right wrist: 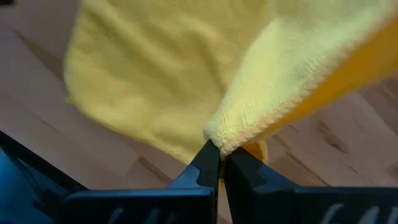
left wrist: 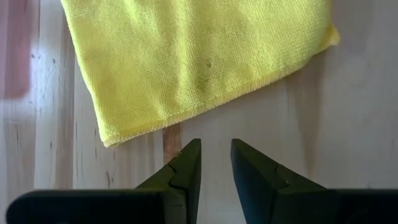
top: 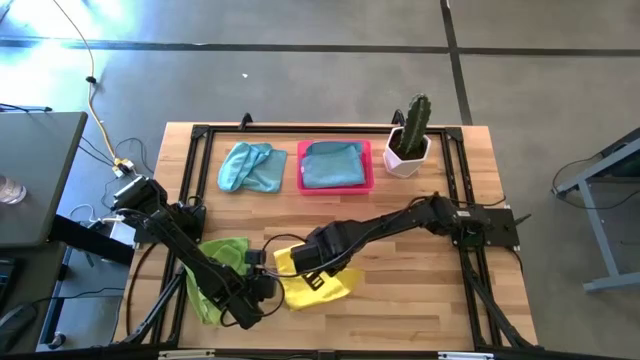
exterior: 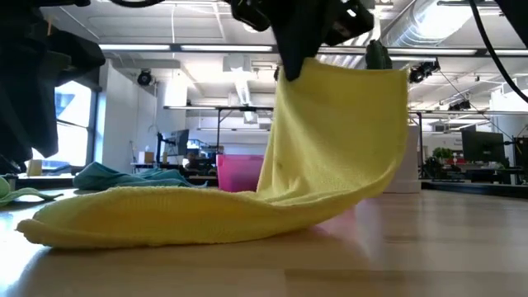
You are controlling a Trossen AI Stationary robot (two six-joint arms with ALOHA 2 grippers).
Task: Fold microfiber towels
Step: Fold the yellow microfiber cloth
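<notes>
A yellow microfiber towel [top: 322,288] lies near the table's front edge, with one part lifted. My right gripper [top: 300,262] is shut on it from above. In the low view the towel [exterior: 330,140] drapes down from the gripper to the table, and its lower part [exterior: 165,214] lies flat. My left gripper [left wrist: 214,163] hovers open just off the towel's near-left edge [left wrist: 186,112], with nothing between its fingers. A lime green towel [top: 215,272] lies crumpled under the left arm. My right gripper pinches a corner of the yellow towel [right wrist: 225,138] between its two fingertips, coming from above and pointing down. The held part is lifted clear and hangs slack below the fingers. The rest of the towel [exterior: 148,219] lies on the table.
A light blue towel [top: 250,166] lies crumpled at the far side. Beside it a pink tray [top: 366,160] holds another blue towel [top: 332,165]. A cactus in a white pot [top: 410,140] stands at the far right. The table's right half shows bare wood [top: 430,290].
</notes>
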